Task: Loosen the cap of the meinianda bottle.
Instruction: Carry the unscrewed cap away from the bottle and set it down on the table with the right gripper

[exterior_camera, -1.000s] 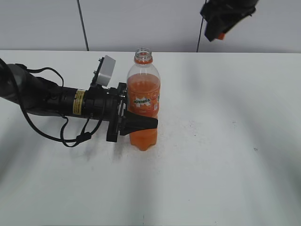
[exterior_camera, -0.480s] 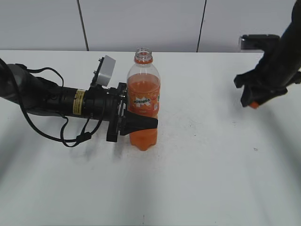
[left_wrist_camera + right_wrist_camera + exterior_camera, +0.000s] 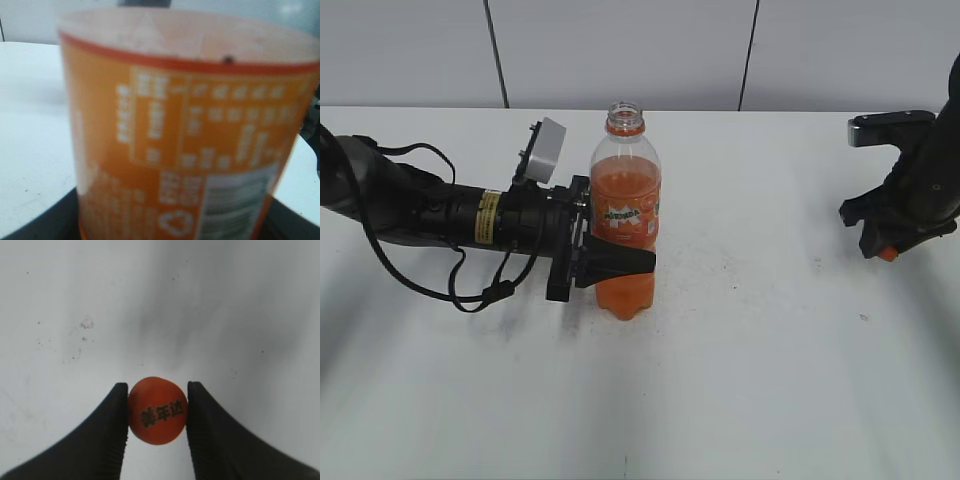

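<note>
The meinianda bottle (image 3: 625, 215) stands upright on the white table, its neck open with no cap on it. My left gripper (image 3: 610, 265) is shut on the bottle's lower body from the left. The bottle's orange label (image 3: 175, 145) fills the left wrist view, blurred. My right gripper (image 3: 885, 250) is at the far right, low over the table, shut on the small orange cap (image 3: 888, 254). In the right wrist view the cap (image 3: 157, 410) sits between the two black fingers (image 3: 156, 412), its top with dark characters facing the camera.
The white table (image 3: 740, 380) stretches in front and to the right of the bottle. A grey wall with dark seams runs behind it. The left arm's cables (image 3: 470, 290) lie on the table at the left.
My right gripper has come down from the upper right, holding the cap, to just above the table at the far right. The left gripper and bottle have not moved.
</note>
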